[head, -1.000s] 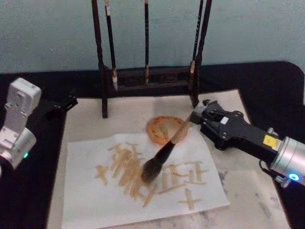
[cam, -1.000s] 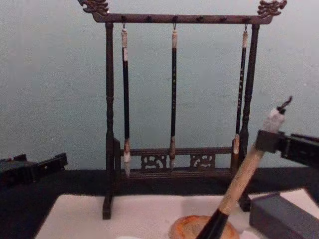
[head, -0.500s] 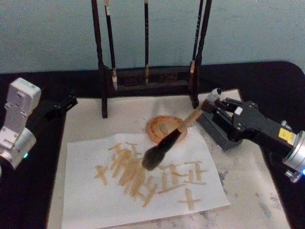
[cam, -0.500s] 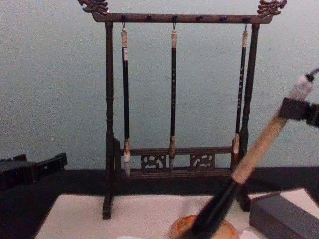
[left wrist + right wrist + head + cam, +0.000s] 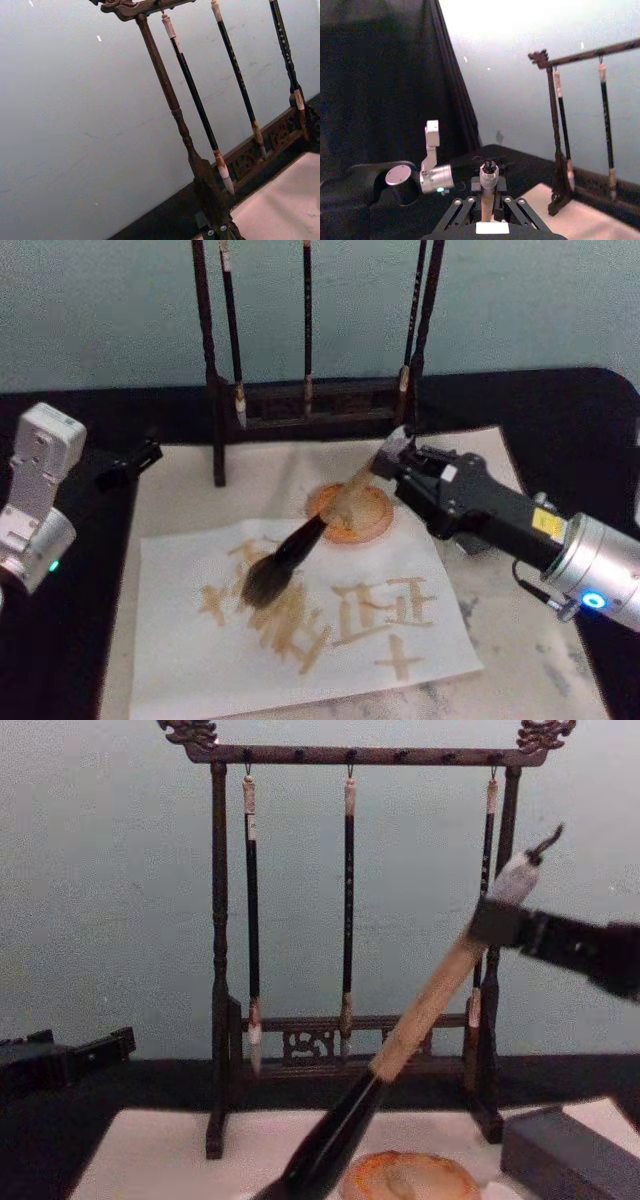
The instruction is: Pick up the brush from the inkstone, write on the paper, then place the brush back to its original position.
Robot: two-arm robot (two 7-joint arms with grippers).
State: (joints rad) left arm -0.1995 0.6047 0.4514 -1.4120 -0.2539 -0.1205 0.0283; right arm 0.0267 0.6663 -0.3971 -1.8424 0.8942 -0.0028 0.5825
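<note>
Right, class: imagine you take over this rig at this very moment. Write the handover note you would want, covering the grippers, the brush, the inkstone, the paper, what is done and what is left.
Right gripper: shut on the top of the brush handle. The brush is tilted, with its bristles hovering above the left-hand tan strokes on the paper.
Left gripper: parked out to the left, apart from the paper.
Inkstone: just behind the paper, under the brush handle.
Done: brush picked up, strokes written across the paper's middle.
Left: finish writing, then set the brush back on the inkstone.
</note>
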